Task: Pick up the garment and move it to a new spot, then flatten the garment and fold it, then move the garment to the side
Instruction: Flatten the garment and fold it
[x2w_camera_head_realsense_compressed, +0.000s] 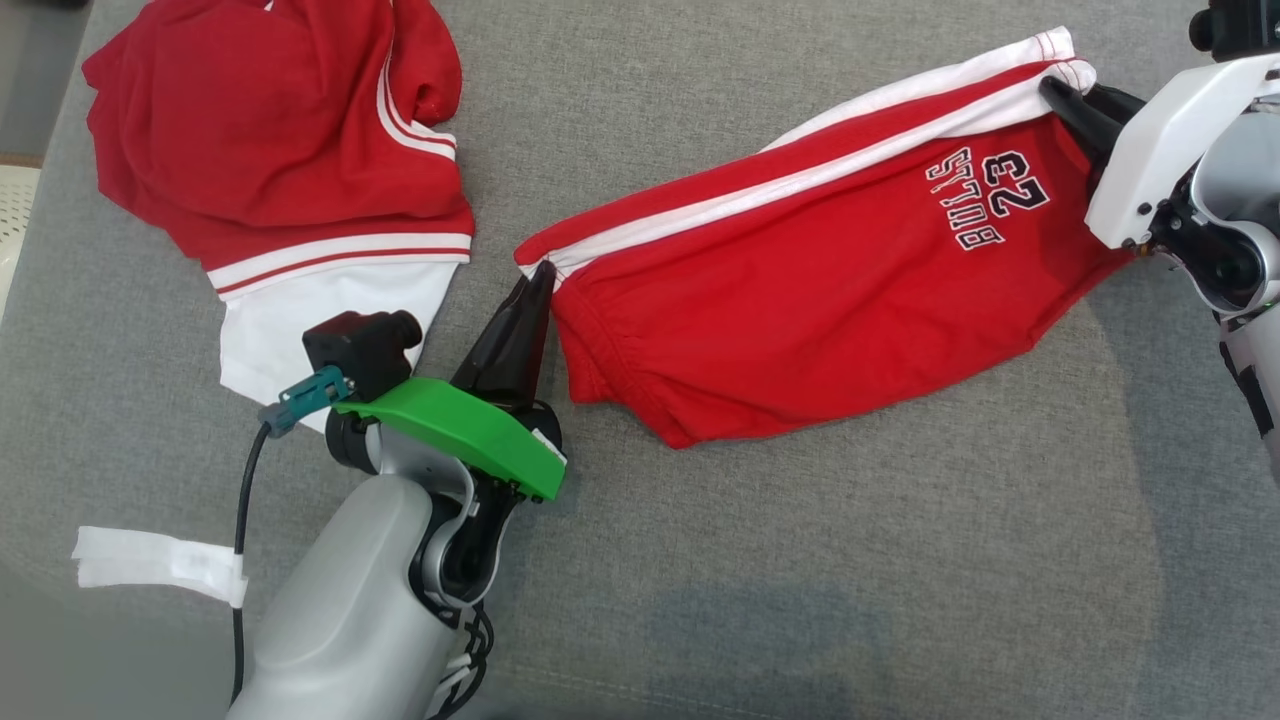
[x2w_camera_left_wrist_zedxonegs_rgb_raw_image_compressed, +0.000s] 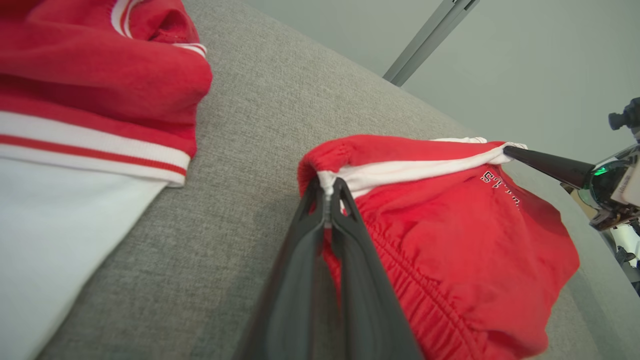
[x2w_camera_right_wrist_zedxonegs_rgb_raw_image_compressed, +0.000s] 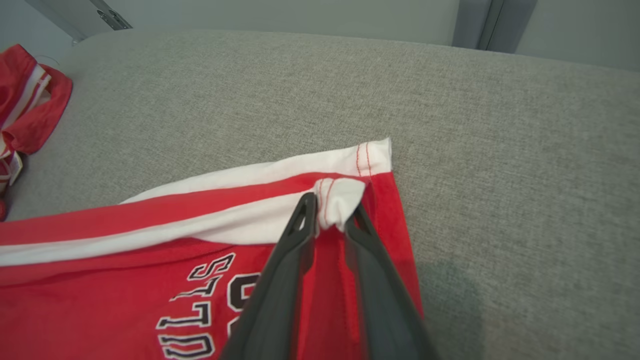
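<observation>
**Head view.** The red shorts, printed with a 23, lie stretched across the right half of the grey upholstered surface. A crumpled red and white jersey sits well apart at the far left. The left tool is clamped on the shorts' left corner, where the white side stripe meets the gathered waistband. Its forearm rises from the near edge and the fingers point away. The right tool meets the far right hem corner, with its arm reaching in from the right edge.

**Left wrist view.** The 2 dark fingers are pressed together, with the white seam pinched at their tips. The cloth sags between the 2 corners, so it is likely light, limp and without stiffness. Corners and hems look like the best holds, since a single pinch would let the rest bunch.

**Right wrist view.** The fingers stand narrowly apart, with a wad of white hem between their tips. It is hard to tell whether they truly pinch it or merely flank it. This tool slants low over the hem corner.
</observation>
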